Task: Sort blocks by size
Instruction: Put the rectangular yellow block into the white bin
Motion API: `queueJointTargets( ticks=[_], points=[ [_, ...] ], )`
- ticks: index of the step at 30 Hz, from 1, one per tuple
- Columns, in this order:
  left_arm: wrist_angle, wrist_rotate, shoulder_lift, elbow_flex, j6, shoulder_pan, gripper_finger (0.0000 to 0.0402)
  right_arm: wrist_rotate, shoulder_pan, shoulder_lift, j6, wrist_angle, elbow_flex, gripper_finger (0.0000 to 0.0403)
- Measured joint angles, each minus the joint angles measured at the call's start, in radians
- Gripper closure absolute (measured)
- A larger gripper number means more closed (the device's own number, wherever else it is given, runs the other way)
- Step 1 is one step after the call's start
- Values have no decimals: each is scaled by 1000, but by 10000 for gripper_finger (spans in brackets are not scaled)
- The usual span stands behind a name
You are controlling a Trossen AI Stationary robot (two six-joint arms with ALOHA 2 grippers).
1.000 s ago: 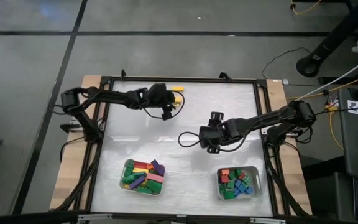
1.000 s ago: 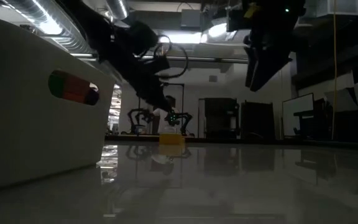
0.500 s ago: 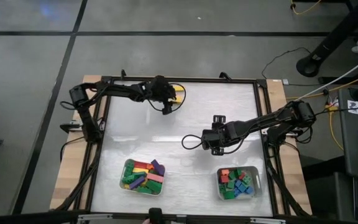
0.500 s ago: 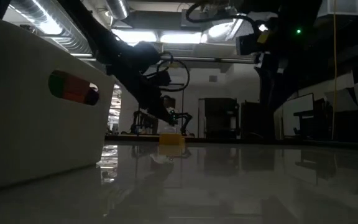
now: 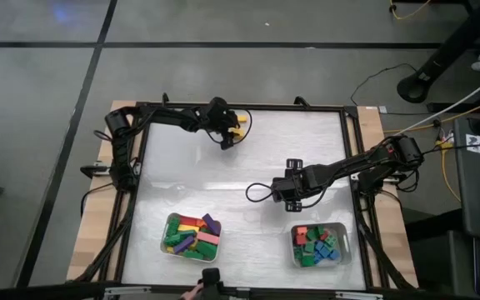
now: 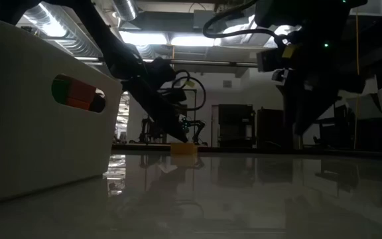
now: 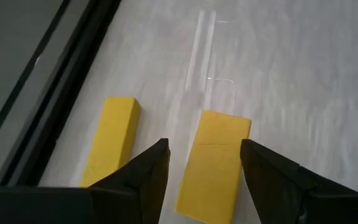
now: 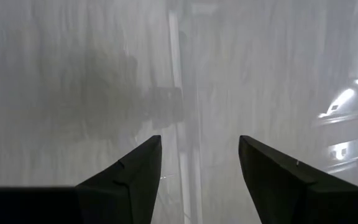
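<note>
White table [image 5: 248,150]: left claw [image 7: 204,163] straddles yellow block [image 7: 215,163].

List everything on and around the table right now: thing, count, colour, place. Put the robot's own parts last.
Loose yellow blocks: two, yellow, lying side by side and apart near the table's far edge, by the dark frame.
Left tray: one, pale, near edge on the left, filled with mixed red, yellow, green, purple and pink blocks.
Right tray: one, pale, near edge on the right, filled with mostly green, blue and red blocks.
Table: one, white top in a dark frame.
Left claw: open, fingers either side of one yellow block.
Right claw: open, empty, over bare table just beyond the right tray.
</note>
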State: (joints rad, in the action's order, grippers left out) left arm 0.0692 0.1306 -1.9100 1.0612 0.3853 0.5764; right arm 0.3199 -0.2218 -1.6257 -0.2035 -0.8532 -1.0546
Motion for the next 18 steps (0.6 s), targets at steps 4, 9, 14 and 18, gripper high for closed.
queueJointTargets(
  ticks=[4, 9, 14, 18],
  points=[
    [1, 47, -17, 8, -8, 11, 215, 0, 0, 0, 0, 0, 3, 189],
    [-47, 67, -35, 4, -7, 15, 215, 0, 0, 0, 9, 5, 3, 189],
    [-64, 66, -46, 5, -4, 16, 215, -1, 0, 0, 33, 36, 3, 189],
    [-56, 65, -53, 5, -15, 16, 217, -2, 0, 0, 37, 45, 3, 189]
  ],
)
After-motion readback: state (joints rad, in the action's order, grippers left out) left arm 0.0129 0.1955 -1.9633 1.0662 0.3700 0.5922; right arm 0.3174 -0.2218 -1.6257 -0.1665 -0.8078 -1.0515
